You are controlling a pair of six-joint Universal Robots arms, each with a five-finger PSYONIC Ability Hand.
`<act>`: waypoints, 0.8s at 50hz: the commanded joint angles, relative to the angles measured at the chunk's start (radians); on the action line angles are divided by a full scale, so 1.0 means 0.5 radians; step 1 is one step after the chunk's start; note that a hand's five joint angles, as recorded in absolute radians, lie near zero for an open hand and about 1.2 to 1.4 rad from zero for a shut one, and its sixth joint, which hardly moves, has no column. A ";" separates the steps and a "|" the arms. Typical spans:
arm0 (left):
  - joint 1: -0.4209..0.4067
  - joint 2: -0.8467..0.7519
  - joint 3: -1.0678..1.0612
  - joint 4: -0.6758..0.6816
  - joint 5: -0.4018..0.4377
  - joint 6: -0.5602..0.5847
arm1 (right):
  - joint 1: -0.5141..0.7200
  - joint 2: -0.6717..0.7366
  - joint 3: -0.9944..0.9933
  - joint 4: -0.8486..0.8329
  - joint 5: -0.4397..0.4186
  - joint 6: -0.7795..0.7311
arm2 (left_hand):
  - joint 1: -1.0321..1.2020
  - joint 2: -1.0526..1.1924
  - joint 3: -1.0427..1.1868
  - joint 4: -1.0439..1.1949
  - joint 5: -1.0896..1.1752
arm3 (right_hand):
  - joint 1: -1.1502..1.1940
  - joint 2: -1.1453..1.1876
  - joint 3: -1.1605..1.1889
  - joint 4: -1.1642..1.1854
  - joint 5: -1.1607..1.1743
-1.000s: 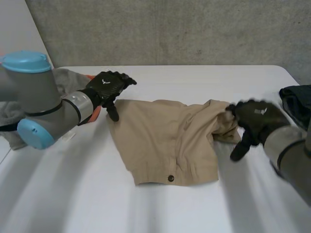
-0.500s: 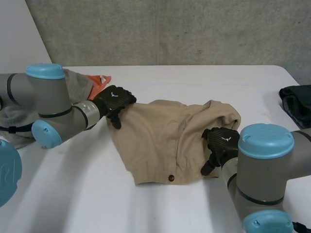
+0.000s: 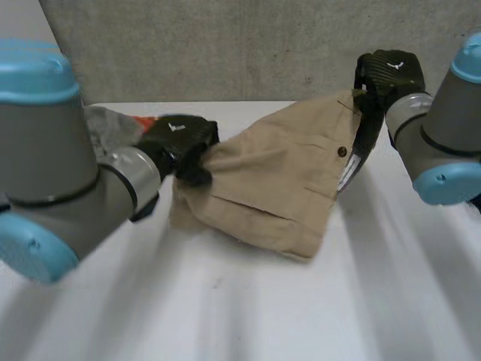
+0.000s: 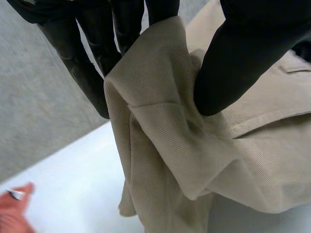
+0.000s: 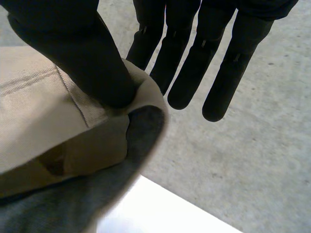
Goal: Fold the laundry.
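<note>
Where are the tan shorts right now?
In the head view the tan shorts hang over the white table, stretched between the left hand pinching one end low and the right hand pinching the waistband high.

White table (image 3: 248,316); grey concrete wall (image 3: 225,45) behind.

Light is soft and even across the head view; the white counter (image 3: 248,316) looks bright, with no hard glare; the tan shorts (image 3: 278,180) throw a faint, diffuse shadow on it under their lowest edge; in the left wrist view the folds are gently shaded and the left hand's fingers (image 4: 80,63) show matt black; in the right wrist view the cloth's underside lies in grey shade, the counter beside it almost washed-out white.
</note>
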 commanded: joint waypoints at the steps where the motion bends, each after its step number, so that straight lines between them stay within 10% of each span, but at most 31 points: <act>1: -0.256 -0.052 -0.291 0.309 -0.336 -0.289 | 0.003 0.316 -0.199 0.074 -0.096 -0.023 | -0.028 -0.083 -0.051 -0.078 0.034 | 0.605 0.430 0.414 0.396 0.460; 7: -0.228 -0.178 -0.349 0.399 -0.426 -0.203 | -0.003 0.289 -0.055 0.050 -0.048 -0.057 | -1.817 -1.873 -1.841 -1.868 -1.756 | -1.839 -2.013 -2.030 -2.047 -1.983; 22: 0.253 0.586 -0.818 0.500 0.102 -0.145 | 0.147 -0.702 0.939 0.289 0.146 -0.186 | -1.986 -2.041 -2.010 -2.037 -1.924 | -1.839 -2.013 -2.030 -2.047 -1.983; 30: 0.667 0.252 -0.932 0.549 0.454 -0.075 | 0.508 -0.816 1.589 0.283 0.143 -0.311 | -1.845 -1.900 -1.868 -1.895 -1.783 | -1.716 -1.891 -1.907 -1.925 -1.861; 40: 0.723 -0.114 -0.849 0.399 0.697 0.232 | 0.690 -0.632 1.854 -0.287 0.149 -0.557 | -1.726 -1.782 -1.750 -1.777 -1.665 | -1.439 -1.614 -1.630 -1.648 -1.584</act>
